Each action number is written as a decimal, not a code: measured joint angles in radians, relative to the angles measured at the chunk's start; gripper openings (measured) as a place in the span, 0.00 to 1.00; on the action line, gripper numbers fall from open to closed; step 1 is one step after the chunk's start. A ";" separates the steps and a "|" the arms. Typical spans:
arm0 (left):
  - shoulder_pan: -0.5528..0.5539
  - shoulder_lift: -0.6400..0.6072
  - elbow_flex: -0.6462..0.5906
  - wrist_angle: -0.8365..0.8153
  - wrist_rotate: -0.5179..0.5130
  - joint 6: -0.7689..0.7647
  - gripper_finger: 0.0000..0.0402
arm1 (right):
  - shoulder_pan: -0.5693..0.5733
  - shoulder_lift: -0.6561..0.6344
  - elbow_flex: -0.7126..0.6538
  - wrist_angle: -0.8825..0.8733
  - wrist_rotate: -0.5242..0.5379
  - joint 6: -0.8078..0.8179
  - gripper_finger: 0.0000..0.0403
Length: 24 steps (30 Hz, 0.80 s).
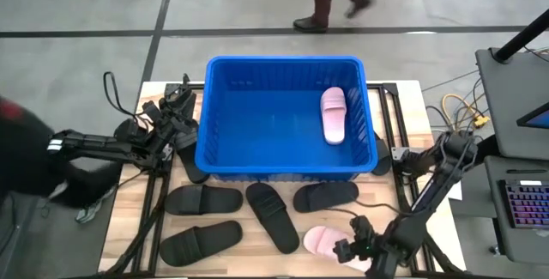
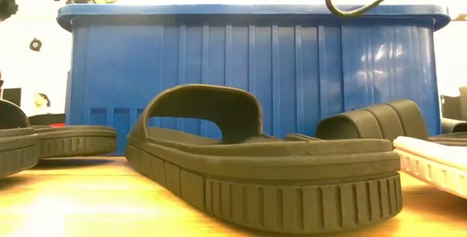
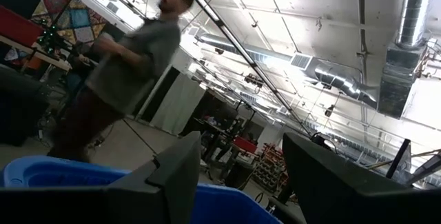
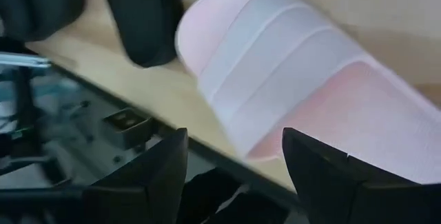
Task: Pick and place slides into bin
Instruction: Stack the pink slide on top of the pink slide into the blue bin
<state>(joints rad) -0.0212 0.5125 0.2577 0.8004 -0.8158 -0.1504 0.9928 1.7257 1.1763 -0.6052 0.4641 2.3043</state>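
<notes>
From above, we see the blue bin on the wooden bench, with one pink slide lying inside it toward its right wall. Four black slides lie on the bench in front of the bin, and a second pink slide lies at the front right, just beside the right pincer, which sits low at its right side. The left pincer rests beside the bin's left wall, apart from every slide. At bench height, we see a black slide close up before the bin's ribbed wall. In the left wrist view, the left pincer stands partly parted and holds nothing; a person walks beyond the bin's rim. In the right wrist view, the right pincer stands partly open, the pink slide just ahead of its fingers, not clasped.
</notes>
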 joint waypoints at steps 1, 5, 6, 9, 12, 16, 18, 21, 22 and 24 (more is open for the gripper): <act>0.000 0.000 0.000 -0.001 0.000 0.000 0.48 | 0.000 0.016 0.019 -0.016 0.000 0.000 0.55; 0.000 0.000 0.000 0.000 0.000 0.000 0.48 | -0.001 0.070 0.065 -0.042 0.000 0.000 0.54; 0.000 0.000 0.000 0.000 0.000 0.000 0.48 | -0.001 0.081 0.068 -0.047 0.000 0.000 0.54; 0.000 0.000 0.000 0.000 0.000 0.000 0.48 | -0.005 0.107 0.080 -0.050 0.000 0.000 0.54; 0.000 0.000 0.000 0.000 0.000 0.000 0.48 | -0.019 0.123 0.081 -0.051 -0.001 0.005 0.54; 0.000 0.000 0.000 0.000 0.001 -0.001 0.48 | -0.036 0.123 0.074 -0.052 0.003 -0.003 0.54; 0.000 0.000 0.000 0.000 0.000 -0.001 0.48 | -0.040 0.124 0.071 -0.071 0.007 -0.005 0.54; 0.000 0.002 0.000 -0.001 0.000 -0.001 0.48 | -0.046 0.124 0.067 -0.070 0.008 -0.009 0.54; 0.000 0.002 0.000 -0.001 0.001 -0.001 0.48 | -0.047 0.124 0.066 -0.072 0.008 -0.011 0.54; 0.000 0.004 0.000 0.000 0.000 -0.001 0.48 | -0.049 0.125 0.065 -0.070 0.008 -0.021 0.54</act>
<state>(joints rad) -0.0212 0.5164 0.2577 0.8001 -0.8154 -0.1517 0.9436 1.8508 1.2415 -0.6755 0.4725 2.2831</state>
